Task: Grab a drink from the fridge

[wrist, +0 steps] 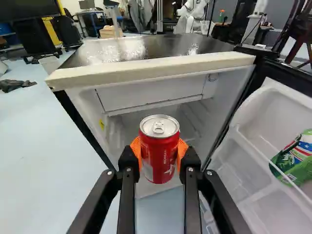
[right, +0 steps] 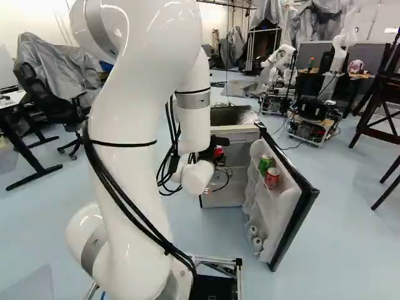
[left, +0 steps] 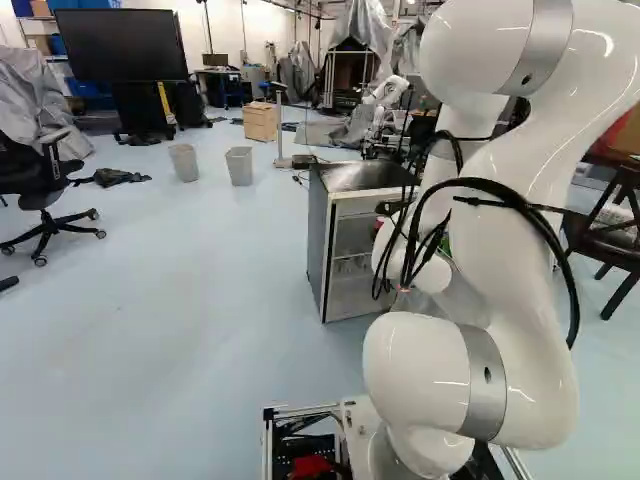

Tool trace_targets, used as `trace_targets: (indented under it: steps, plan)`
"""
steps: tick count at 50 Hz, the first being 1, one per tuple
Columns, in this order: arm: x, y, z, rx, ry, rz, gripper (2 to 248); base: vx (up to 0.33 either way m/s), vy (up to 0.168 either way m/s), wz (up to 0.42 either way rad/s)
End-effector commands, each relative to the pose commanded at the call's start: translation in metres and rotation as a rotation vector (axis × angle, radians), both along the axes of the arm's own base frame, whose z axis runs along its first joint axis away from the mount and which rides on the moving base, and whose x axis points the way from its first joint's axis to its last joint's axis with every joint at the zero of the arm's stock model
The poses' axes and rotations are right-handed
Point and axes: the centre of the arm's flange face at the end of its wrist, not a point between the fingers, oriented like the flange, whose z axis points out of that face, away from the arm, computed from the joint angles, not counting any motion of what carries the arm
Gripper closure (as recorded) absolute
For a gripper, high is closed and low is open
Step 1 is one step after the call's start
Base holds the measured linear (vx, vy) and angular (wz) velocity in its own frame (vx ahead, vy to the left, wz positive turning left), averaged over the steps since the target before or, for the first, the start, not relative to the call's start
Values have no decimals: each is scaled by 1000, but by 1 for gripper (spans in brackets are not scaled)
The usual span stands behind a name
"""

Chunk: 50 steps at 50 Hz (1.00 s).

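The red cylindrical drink can (wrist: 159, 158) is of smooth, glossy metal with a shiny silver lid (wrist: 159, 126), and the open box-shaped fridge (left: 318, 240) has a dark top (wrist: 195, 45) with a glossy, reflecting surface and a white inner lining (wrist: 151, 92) which looks like smooth plastic. The thick white arm (right: 144, 81) has a smooth, very glossy shell with bands of duller grey metal (left: 483, 385). The pale blue floor (left: 150, 320) looks smooth with a soft shine, the 2 grey bins (left: 239, 168) seem to be of matt plastic, and the light brown box (left: 260, 123) looks like wood.
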Motion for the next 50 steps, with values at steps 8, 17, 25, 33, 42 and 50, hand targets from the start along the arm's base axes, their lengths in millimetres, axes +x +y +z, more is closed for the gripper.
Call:
trace_targets:
  steps: [8,17,25,33,42,50]
  plan:
    - [-6,3,9,-6,-15,1,157,0,0,0]
    - [-10,4,19,-13,-33,1,157,0,0,0]
    - [-12,5,27,-20,-51,1,157,0,0,0]
    - [-13,5,35,-28,-70,1,157,0,0,0]
    - [-14,6,43,-36,-92,1,157,0,0,0]
    - [-15,6,51,-44,-111,1,157,0,0,0]
